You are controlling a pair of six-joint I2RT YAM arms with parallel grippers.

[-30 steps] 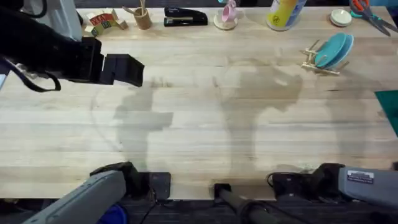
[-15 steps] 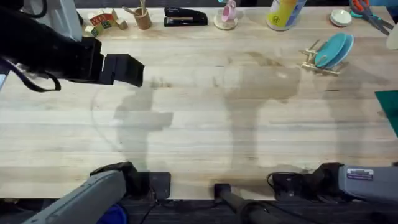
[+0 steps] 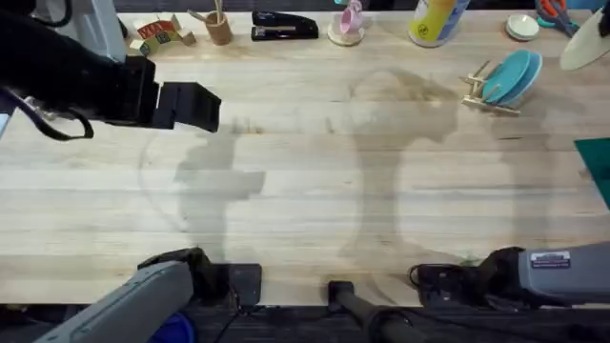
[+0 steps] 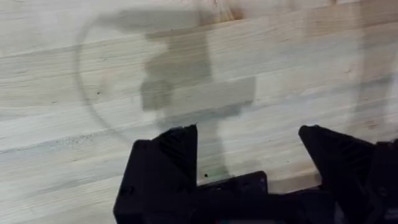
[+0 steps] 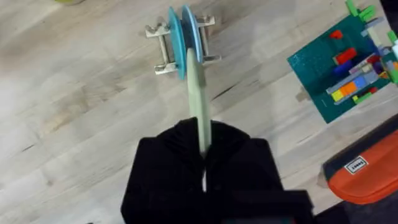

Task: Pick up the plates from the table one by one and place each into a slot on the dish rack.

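Two teal plates (image 3: 510, 76) stand upright in the small wooden dish rack (image 3: 486, 95) at the far right of the table (image 3: 305, 191). A pale cream plate (image 3: 583, 48) hangs in the air by the right edge, just beyond the rack. In the right wrist view my right gripper (image 5: 202, 140) is shut on this cream plate (image 5: 196, 93), held edge-on above the rack (image 5: 160, 46) and its teal plates (image 5: 180, 37). My left gripper (image 3: 191, 107) hovers open over the far left of the table. It is open in the left wrist view (image 4: 249, 152) too, over bare wood.
Along the far edge stand a stapler (image 3: 284, 26), a cup of sticks (image 3: 219, 27), toy blocks (image 3: 157, 36), a yellow bottle (image 3: 437, 19) and scissors (image 3: 572, 24). A teal baseplate with bricks (image 5: 339, 68) and an orange pouch (image 5: 367, 168) lie right of the rack.
The cream plate has come into the overhead view at the top right edge, moving toward the rack. The left arm has not moved.
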